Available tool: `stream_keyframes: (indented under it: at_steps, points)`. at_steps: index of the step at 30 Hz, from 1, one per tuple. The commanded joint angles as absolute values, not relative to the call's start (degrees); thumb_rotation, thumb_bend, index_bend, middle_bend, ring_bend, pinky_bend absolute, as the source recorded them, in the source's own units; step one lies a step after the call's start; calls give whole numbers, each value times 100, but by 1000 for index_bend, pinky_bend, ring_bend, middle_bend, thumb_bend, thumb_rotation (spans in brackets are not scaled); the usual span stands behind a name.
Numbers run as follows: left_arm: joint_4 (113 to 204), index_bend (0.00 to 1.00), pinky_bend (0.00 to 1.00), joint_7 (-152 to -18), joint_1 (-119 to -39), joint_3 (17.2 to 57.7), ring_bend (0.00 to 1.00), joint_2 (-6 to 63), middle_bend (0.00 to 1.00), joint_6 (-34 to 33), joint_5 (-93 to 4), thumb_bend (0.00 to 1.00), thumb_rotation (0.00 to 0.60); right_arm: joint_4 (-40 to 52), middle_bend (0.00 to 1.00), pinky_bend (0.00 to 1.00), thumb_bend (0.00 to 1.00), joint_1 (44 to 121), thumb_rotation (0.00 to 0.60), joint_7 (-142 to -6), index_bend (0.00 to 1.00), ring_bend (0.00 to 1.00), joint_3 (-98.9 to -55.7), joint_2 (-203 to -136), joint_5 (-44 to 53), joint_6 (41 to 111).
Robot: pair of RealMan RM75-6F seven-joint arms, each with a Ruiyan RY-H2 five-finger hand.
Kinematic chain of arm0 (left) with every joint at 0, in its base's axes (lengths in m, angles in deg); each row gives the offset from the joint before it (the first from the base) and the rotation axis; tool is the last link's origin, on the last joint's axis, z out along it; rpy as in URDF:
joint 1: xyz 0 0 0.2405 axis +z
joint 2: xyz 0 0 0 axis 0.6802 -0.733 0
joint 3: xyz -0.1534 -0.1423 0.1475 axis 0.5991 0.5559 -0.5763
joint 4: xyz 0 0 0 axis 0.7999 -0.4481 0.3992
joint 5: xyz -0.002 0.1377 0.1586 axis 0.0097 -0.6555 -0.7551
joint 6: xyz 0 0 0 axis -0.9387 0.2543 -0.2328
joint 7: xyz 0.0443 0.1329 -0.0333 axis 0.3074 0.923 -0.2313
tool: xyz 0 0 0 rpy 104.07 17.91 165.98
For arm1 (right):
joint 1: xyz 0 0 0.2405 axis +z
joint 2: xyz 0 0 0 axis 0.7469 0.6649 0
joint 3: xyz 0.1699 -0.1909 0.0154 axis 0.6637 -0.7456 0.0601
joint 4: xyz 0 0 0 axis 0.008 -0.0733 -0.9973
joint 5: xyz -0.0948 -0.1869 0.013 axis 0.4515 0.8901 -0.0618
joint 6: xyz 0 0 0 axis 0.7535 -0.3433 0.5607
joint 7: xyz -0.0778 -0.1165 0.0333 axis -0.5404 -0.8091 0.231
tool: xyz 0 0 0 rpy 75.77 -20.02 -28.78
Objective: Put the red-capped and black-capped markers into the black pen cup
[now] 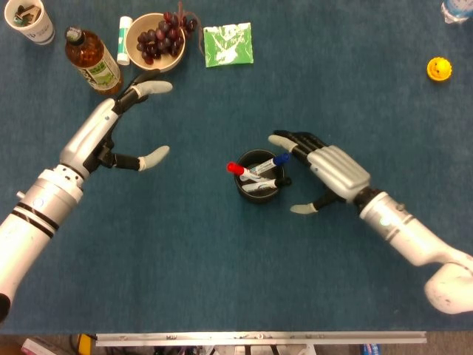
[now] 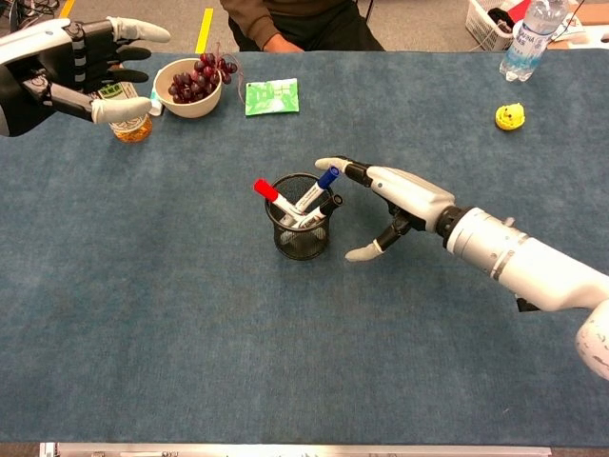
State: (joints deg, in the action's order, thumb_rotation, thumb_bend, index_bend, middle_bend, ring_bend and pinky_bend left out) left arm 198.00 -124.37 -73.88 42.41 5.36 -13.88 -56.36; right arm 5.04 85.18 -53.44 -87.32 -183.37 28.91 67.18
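On blue table mat (image 2: pixel 190 314), pen cup (image 2: pixel 301 228).

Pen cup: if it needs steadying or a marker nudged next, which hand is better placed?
Right. The right hand is open right beside the pen cup, fingers pointing at it, with the markers already inside. The left hand is open far off by the bottle, across open mat.

Legible text: none. Bottle (image 1: pixel 92 63) label, upper left, and green packet (image 1: pixel 228 44), upper centre, carry print too small to read.
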Motion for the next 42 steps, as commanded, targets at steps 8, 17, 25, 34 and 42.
stream_keyframes:
  at_steps: [8, 17, 25, 34, 42]
  points:
    - [19567, 174, 83, -11656, -7267, 4073, 0, 643, 39, -1029, -5551, 296, 600, 1608, 30, 0, 0, 8159, 600, -5808, 0, 0, -8910, -16914, 2832, 7046]
    - [18934, 196, 83, -10275, -6977, 3797, 0, 826, 51, -211, -5898, 297, 600, 2149, 234, 21, 87, 7636, 600, -6035, 93, 112, -8845, -15940, 2568, 7696]
    - [18667, 229, 82, -9085, -6534, 3568, 0, 998, 87, 615, -5932, 297, 600, 2454, 383, 204, 361, 7201, 600, -6725, 391, 289, -8788, -15348, 2335, 8183]
    - [18519, 241, 83, -8474, -5995, 3328, 0, 1206, 107, 1398, -6095, 297, 600, 2818, 408, 235, 373, 6717, 600, -7247, 426, 309, -8741, -14799, 2165, 8712]
    - [18464, 250, 83, -8305, -5651, 3264, 3, 1331, 115, 1952, -6350, 297, 600, 2898, 408, 235, 372, 6320, 600, -7245, 439, 312, -8717, -14674, 2184, 9122]
